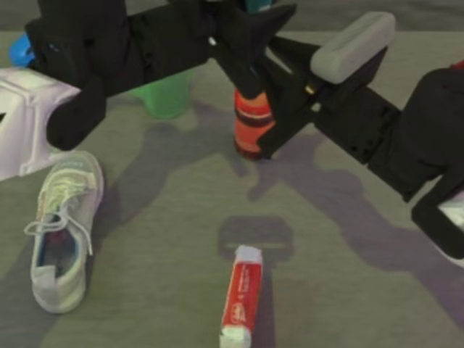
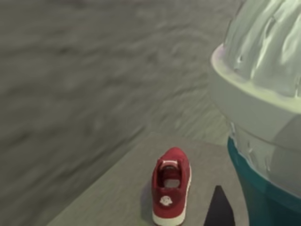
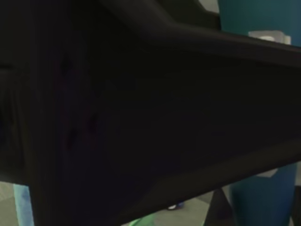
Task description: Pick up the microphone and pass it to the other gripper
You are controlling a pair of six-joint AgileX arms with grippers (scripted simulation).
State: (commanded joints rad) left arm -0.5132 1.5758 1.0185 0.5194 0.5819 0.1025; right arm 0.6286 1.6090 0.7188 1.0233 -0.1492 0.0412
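Both arms reach in high over the far middle of the table, the left gripper [image 1: 250, 32] meeting the right gripper [image 1: 290, 65]. The microphone [image 2: 263, 117] sits between them at the top edge, likely gripped by the left; I cannot tell either claw's state for sure.

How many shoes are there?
2. A pale shoe lies at the table's left side in the top view. A red shoe shows only in the left wrist view, near a table edge. The arms overhead may hide more.

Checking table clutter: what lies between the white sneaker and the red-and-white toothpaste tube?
Nothing: in the top view, only bare grey table separates the white sneaker from the red-and-white toothpaste tube.
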